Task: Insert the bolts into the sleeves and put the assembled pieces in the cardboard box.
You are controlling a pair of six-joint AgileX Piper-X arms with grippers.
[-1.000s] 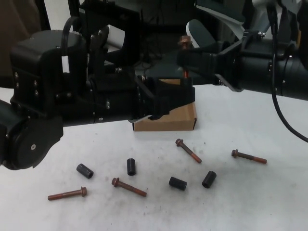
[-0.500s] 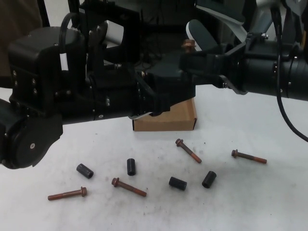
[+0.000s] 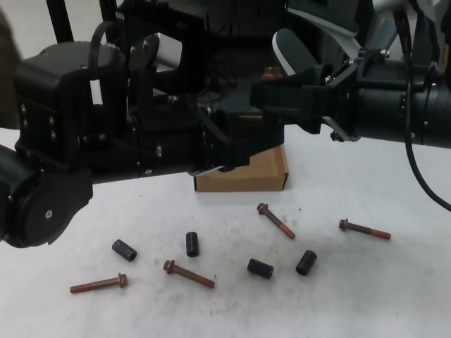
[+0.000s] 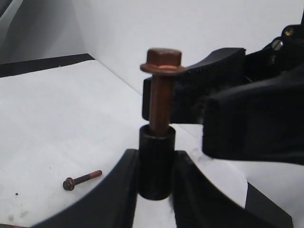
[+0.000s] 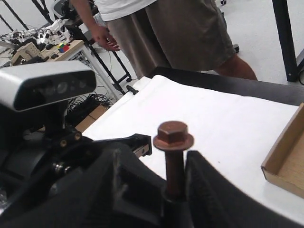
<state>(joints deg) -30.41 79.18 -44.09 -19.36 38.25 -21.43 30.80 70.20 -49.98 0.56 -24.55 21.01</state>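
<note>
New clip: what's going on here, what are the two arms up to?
The arms are joining a pair in the air above the bench. The left gripper holds a black sleeve upright between its fingers. The right gripper has let go of a bolt whose shank has entered the sleeve's top, with the head well above it. Four loose bolts and four loose sleeves lie on the bench in front of the cardboard box.

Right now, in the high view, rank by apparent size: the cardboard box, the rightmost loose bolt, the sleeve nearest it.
1. cardboard box, largest even though partly hidden
2. rightmost bolt
3. sleeve nearest it, clearly smallest
</note>
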